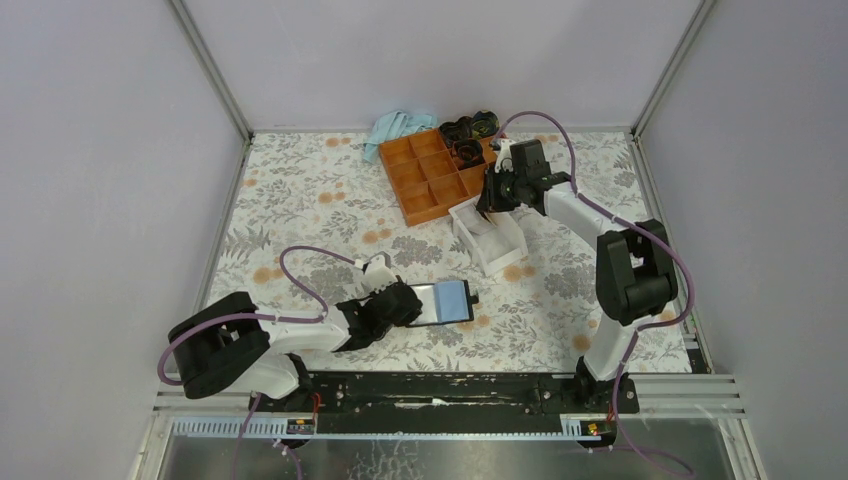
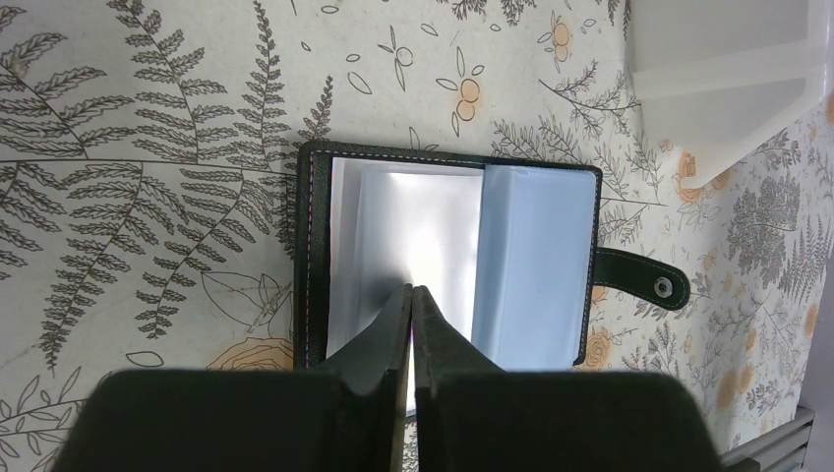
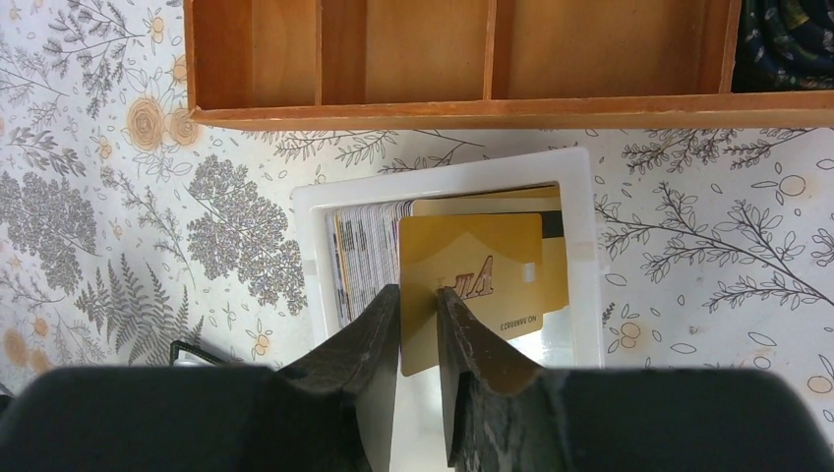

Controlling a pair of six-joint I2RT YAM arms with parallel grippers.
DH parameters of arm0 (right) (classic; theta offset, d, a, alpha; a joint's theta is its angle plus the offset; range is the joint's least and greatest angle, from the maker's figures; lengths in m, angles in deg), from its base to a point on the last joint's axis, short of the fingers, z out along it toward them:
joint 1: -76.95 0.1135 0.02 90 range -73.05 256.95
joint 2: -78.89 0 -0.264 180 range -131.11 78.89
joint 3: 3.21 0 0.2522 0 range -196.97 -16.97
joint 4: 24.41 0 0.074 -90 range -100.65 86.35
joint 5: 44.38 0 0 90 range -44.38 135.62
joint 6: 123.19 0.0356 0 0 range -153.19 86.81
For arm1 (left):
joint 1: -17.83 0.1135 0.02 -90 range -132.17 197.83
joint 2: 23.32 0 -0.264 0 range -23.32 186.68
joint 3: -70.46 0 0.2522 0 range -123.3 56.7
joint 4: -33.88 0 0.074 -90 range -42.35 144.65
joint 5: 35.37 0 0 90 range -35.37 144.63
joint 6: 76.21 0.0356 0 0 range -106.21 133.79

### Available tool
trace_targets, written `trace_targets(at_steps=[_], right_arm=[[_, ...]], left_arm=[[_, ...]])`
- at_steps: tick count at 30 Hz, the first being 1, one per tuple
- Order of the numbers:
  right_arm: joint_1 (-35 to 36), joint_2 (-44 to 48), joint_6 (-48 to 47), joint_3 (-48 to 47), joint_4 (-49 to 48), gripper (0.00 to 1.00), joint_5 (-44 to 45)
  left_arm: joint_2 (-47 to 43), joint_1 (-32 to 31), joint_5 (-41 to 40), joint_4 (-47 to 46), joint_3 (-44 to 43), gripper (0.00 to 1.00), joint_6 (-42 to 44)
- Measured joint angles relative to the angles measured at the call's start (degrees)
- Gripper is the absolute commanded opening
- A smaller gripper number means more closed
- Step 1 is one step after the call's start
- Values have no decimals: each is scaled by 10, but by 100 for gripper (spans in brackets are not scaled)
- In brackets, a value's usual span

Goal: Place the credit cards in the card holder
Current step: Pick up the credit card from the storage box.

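Note:
The card holder lies open on the floral table, its light-blue lining up; in the left wrist view its snap tab points right. My left gripper is shut, its tips over the holder's clear left sleeve, with nothing visible between them. The yellow-orange credit cards sit in the white box, several on edge at its left and a few facing up. My right gripper is over the box with its jaws a narrow gap apart, straddling the front card's left edge without pinching it.
An orange compartment tray stands just beyond the white box. Black items and a blue cloth lie at the back. The box corner shows in the left wrist view. Grey walls enclose the table.

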Motion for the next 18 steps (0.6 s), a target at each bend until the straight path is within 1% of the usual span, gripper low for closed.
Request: trace_targets(at_steps=[4,11,18], right_arm=[[0,5,0,-1,1,25,2],[2,16,-3,-1,18,22,32],[12,25,-16,-1,33,16,102]], left_arm=[[0,0,0,0,0,5,0],[0,0,0,0,0,5,0],[0,-1,0,-1,0,6,0]])
